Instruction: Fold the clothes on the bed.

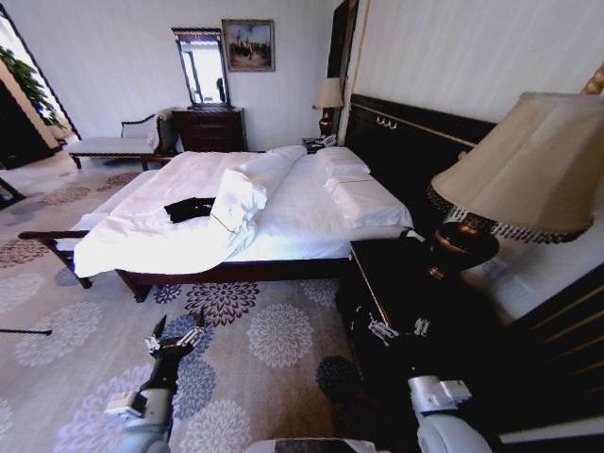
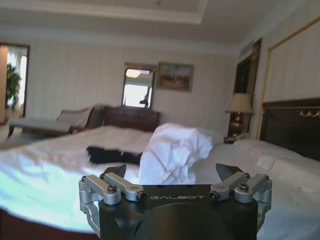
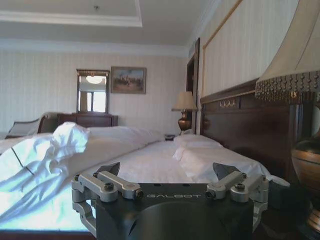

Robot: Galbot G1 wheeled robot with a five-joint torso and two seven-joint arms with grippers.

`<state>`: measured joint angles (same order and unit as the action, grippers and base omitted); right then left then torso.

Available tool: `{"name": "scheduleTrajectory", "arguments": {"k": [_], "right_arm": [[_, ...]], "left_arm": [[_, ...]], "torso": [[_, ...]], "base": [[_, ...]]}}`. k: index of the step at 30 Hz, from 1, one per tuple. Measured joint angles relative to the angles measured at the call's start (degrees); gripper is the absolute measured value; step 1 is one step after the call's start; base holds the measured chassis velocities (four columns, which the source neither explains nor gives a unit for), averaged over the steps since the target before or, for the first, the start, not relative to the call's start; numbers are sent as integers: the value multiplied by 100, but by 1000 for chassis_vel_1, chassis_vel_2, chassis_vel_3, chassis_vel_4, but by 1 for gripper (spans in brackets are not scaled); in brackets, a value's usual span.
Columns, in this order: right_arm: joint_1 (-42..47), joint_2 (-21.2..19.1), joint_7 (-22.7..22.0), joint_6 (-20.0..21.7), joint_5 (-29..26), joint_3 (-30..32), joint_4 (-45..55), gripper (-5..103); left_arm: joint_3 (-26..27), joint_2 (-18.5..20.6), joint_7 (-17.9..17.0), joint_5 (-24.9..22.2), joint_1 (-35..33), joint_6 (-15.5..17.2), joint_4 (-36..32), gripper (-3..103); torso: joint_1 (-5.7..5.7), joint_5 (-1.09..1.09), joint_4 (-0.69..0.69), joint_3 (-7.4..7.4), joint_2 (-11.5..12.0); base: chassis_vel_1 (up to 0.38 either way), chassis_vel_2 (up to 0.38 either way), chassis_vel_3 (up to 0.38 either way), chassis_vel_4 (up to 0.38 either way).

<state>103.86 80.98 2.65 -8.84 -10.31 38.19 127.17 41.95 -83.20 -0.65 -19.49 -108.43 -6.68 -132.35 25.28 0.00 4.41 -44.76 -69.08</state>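
We hold the left gripper [image 1: 176, 342] low over the floral carpet [image 1: 274, 340] short of the bed [image 1: 311, 212], fingers spread wide, nothing between them; our right gripper [image 1: 398, 328] hangs before the dark nightstand [image 1: 396, 269] beside the lamp [image 1: 528, 170], likewise wide open and empty; beyond, the black T-shirt [image 1: 190, 208] lies crumpled on the white sheet near the foot end, just beside the bunched white duvet [image 1: 236, 203]; pillows [image 1: 354, 184] rest against the black headboard [image 1: 415, 142]; a dresser [image 1: 209, 128] stands at the far wall.

The bed [image 1: 283, 253] bears a duvet [image 1: 179, 231], pillows [image 1: 363, 193] and clothes [image 1: 191, 208].
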Motion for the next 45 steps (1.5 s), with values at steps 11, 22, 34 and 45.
{"name": "scheduleTrajectory", "arguments": {"k": [11, 22, 34, 45], "right_arm": [[47, 66, -45, 121, -181, 33, 158, 100], [-31, 35, 27, -111, 270, 47, -38, 100], [229, 25, 296, -88, 74, 95, 117, 100], [96, 115, 463, -113, -79, -22, -23, 100]], "left_arm": [[-33, 27, 160, -328, -275, -270, -80, 100], [-25, -109, 166, -296, -185, -128, 82, 100], [-47, -89, 371, -652, -310, -300, 118, 100], [-109, -52, 668, -446, -296, -290, 50, 100]], "torso": [[0, -1, 0, 0, 0], [0, 1, 0, 0, 0], [0, -1, 0, 0, 0], [0, -1, 0, 1, 0]], "base": [[0, 0, 0, 0], [0, 0, 0, 0], [0, 0, 0, 0], [0, 0, 0, 0]]}}
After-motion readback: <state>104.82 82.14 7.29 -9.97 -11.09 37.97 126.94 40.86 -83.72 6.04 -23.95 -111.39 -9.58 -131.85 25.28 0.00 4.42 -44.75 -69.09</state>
